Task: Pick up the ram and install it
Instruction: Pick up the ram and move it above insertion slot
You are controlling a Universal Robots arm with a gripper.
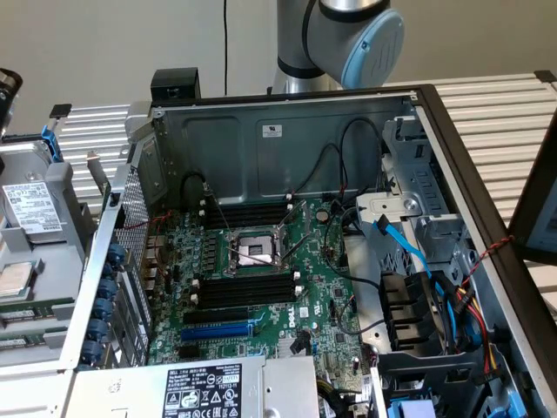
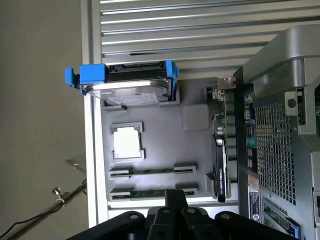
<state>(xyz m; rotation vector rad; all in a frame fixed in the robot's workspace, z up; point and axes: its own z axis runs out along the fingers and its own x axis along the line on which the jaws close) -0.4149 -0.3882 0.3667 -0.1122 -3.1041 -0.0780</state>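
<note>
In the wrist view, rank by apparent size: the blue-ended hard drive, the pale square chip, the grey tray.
1. Grey tray
2. Blue-ended hard drive
3. Pale square chip

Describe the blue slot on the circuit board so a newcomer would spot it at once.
Inside the open computer case lies a green circuit board. Toward its near end, just above the metal box with the printed label, sits the long blue slot, the only blue one among black slots.

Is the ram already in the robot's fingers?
No, in the wrist view the long thin green sticks of ram lie in the gray tray, away from the gripper.
</note>
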